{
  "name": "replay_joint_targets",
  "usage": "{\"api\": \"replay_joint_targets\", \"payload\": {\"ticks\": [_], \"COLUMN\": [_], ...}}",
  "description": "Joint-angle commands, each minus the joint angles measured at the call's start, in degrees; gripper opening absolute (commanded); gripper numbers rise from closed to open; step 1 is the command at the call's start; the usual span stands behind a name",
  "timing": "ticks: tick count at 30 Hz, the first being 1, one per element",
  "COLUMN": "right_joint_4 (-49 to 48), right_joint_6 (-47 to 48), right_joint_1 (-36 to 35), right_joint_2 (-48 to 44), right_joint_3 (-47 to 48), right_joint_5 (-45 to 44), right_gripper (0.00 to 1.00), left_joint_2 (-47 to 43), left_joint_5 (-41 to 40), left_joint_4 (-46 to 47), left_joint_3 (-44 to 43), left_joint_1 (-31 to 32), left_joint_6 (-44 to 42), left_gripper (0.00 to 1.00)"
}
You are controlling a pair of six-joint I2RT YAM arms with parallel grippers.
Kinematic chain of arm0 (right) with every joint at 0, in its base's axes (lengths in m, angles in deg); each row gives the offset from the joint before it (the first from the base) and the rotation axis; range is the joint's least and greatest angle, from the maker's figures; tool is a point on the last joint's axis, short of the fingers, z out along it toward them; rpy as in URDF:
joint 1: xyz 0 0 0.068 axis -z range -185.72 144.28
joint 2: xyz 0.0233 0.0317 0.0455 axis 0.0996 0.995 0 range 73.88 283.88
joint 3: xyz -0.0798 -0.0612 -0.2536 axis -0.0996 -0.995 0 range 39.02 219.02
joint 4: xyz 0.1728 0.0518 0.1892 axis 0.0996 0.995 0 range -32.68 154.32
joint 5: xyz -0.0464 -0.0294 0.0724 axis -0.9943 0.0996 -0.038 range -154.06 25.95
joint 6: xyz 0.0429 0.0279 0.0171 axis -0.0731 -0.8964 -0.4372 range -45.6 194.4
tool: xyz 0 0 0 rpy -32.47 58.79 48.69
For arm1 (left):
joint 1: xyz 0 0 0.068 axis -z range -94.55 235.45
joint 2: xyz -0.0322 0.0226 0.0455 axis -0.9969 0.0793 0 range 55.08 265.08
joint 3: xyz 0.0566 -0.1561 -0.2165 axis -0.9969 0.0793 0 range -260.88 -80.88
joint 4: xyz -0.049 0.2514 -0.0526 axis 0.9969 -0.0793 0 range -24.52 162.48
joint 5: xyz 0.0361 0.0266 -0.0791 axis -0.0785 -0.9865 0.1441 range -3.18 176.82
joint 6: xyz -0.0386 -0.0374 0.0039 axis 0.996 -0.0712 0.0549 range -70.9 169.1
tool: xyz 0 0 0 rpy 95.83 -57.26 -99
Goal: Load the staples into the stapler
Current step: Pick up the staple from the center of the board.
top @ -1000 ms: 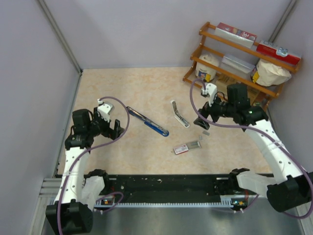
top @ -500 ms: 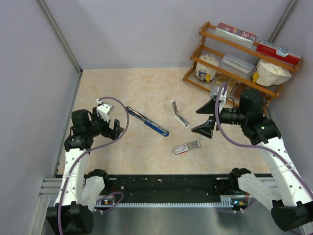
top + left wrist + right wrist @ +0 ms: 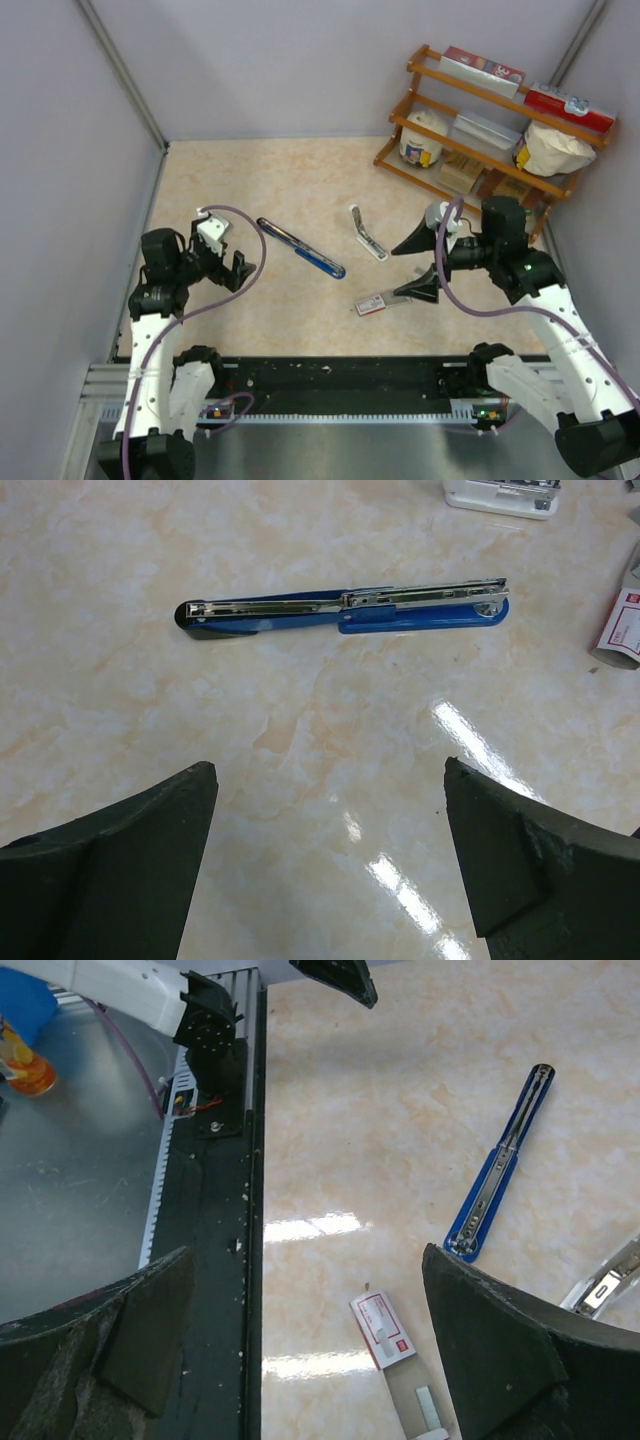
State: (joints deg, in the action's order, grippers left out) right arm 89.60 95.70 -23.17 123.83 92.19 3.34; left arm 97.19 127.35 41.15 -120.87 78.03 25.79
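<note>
Top view: the blue stapler (image 3: 302, 248), unfolded flat, is lying at the centre of the desk (image 3: 250, 180). The left pincer (image 3: 236, 268) and the right pincer (image 3: 415, 267) are both hanging spread, the right one near the staple box (image 3: 382, 301).

Left wrist view: the stapler (image 3: 345, 610) is lying across the upper frame, beyond the spread fingers (image 3: 110, 870).

Right wrist view: the box (image 3: 385, 1332) is sitting at lower centre and the stapler (image 3: 500, 1165) at right.

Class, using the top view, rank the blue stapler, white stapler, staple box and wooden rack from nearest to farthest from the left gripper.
1. Blue stapler, just right of the left gripper.
2. White stapler and staple box, mid-table: too close to call.
3. Wooden rack, far right corner.
</note>
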Motion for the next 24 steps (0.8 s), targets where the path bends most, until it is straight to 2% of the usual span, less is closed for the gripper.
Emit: {"api": "replay_joint_targets", "payload": {"ticks": [1,8,16,24], "right_joint_4": [-0.7,-1.0,-0.8,2.2], "right_joint_6": [3.1,2.3,5.2,12.9], "right_joint_1": [0.1,1.2,1.4,0.3], "right_joint_2": [-1.5,0.1,-3.5,-7.9], "right_joint_3": [-1.0,-1.6,-2.7,-3.9], "right_joint_5": [4.0,7.7,13.3,20.8], "right_gripper": [0.92,0.90,0.91,0.90], "left_joint_2": [0.3,0.4,0.1,-0.1], "left_joint_5": [4.6,6.6,7.4,7.9], "left_joint_4": [0.5,-1.1,-1.8,-2.0], "left_joint_3": [0.0,-0.4,-0.1,0.0], "left_joint_1": [-0.4,-0.4,-0.4,-0.5], "left_joint_6": [-2.3,-4.3,-5.3,-5.8], "left_gripper": [0.99,0.99,0.99,0.99]}}
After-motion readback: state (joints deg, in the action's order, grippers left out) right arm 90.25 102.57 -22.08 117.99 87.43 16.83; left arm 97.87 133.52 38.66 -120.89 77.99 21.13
